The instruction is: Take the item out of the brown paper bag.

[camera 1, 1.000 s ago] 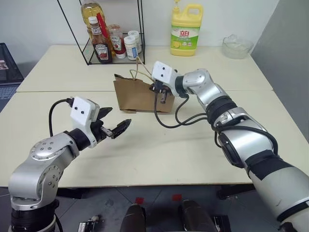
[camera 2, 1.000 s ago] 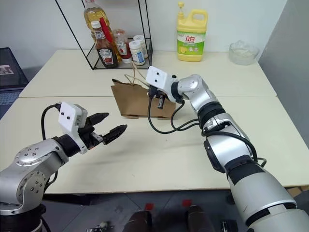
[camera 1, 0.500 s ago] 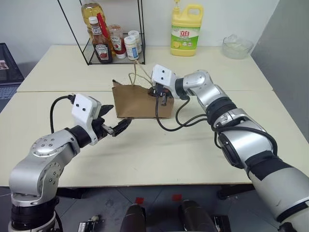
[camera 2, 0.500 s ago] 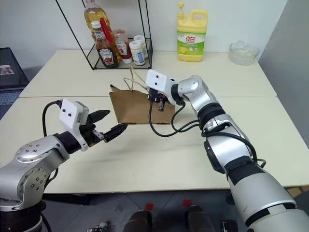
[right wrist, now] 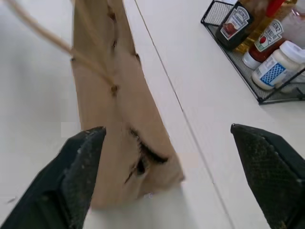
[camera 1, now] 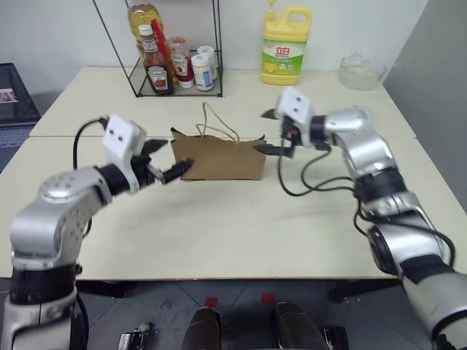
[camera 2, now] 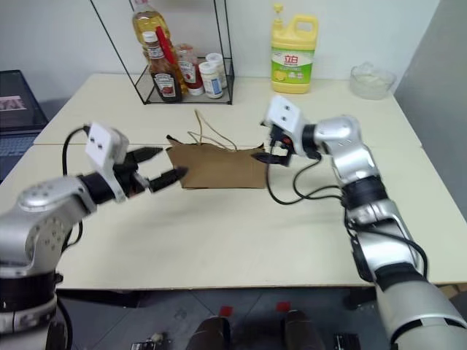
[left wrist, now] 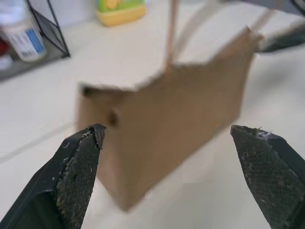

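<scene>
The brown paper bag [camera 1: 219, 159] stands upright at mid-table, with its tan cord handles [camera 1: 217, 124] sticking up. Its mouth is nearly flat, so the item is hidden. My left gripper [camera 1: 171, 159] is open at the bag's left end, its fingers pointing at the bag. In the left wrist view, the bag [left wrist: 167, 129] sits just ahead between the wide-spread fingers [left wrist: 78, 176]. At the bag's right end, my right gripper [camera 1: 267, 133] is open and holds nothing. Its lower finger sits close to the bag's top right corner. The right wrist view shows the bag [right wrist: 119, 119] end-on.
A black wire rack [camera 1: 171, 65] with ketchup, oil and jars stands at the back left. A yellow detergent jug [camera 1: 283, 45] and a glass bowl [camera 1: 361, 71] stand at the back right. A black cable [camera 1: 306, 186] hangs from the right wrist over the table.
My right gripper has opened, let go of the bag's right edge and drawn back to the right. My left gripper has risen and moved forward to the bag's left end.
</scene>
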